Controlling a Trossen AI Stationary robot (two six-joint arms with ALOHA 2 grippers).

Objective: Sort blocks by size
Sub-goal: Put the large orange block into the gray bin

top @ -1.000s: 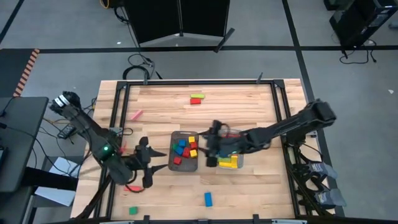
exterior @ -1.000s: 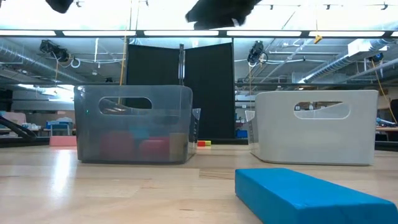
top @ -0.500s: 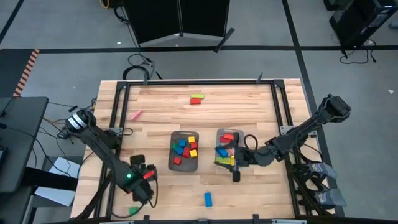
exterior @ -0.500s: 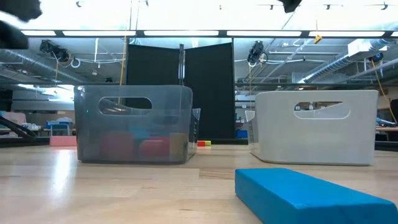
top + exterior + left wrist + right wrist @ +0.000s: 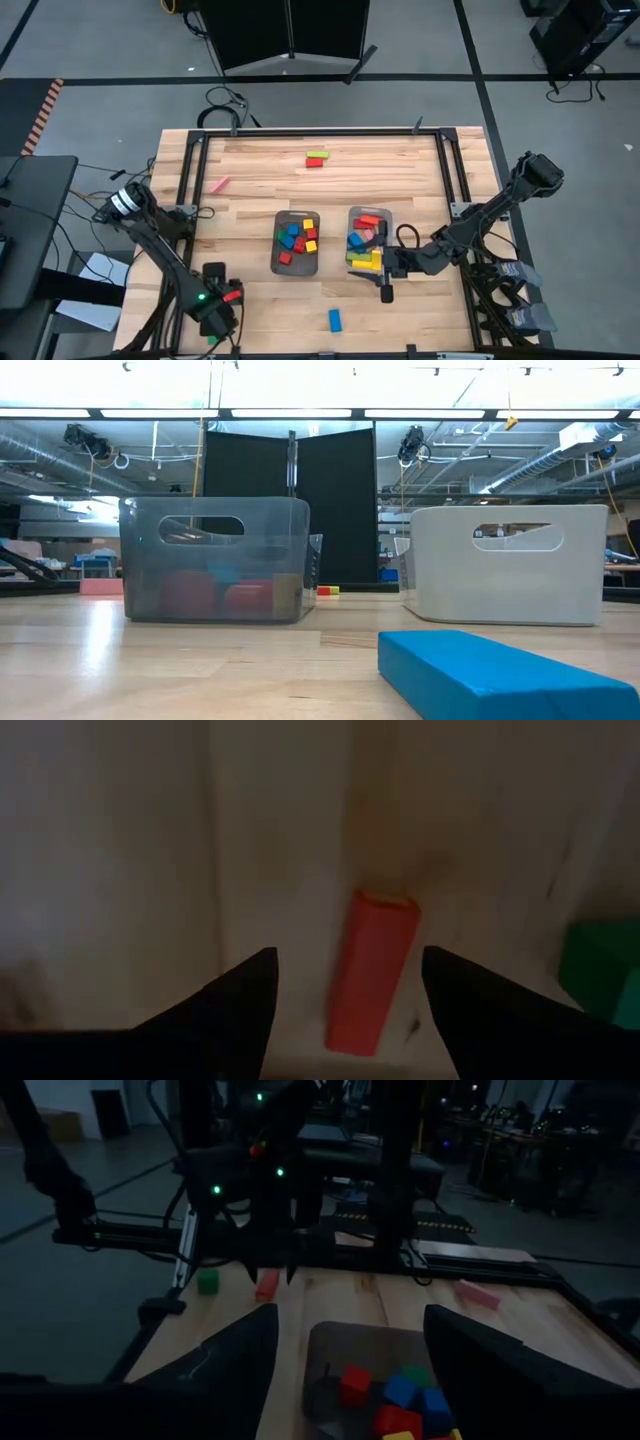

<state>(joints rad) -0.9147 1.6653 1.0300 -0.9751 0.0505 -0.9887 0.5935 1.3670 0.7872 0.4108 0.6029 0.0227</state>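
High view logged first: wooden table (image 5: 400,165) with dark grey tray (image 5: 296,216) at centre holding small cubes, pale tray (image 5: 369,213) just beside it holding longer bars. Loose blocks left out: a red-and-green pair (image 5: 317,158) near the far edge, pink bar (image 5: 218,185) on the left side, blue bar (image 5: 335,319) near the front edge, red bar (image 5: 232,294) and green cube (image 5: 212,339) at the front-left corner.

Left gripper (image 5: 216,308) still moving low over the front-left corner, right at the red bar. Left wrist view confirmed: red bar (image 5: 371,970) lying flat on the wood, lengthwise between the two fingers (image 5: 230,1000), jaws spread wide, nothing gripped, no contact visible. Green cube (image 5: 600,965) off to one side, apart from the bar.

Judged step in hand: pick up red bar. Advised: straight descent, bar centred in the gap, close across the narrow width, clear of the green cube; then carry to pale tray with the other bars.

Right gripper (image 5: 386,289) noted just in front of the pale tray, waiting; fingers (image 5: 225,1355) parted, empty.
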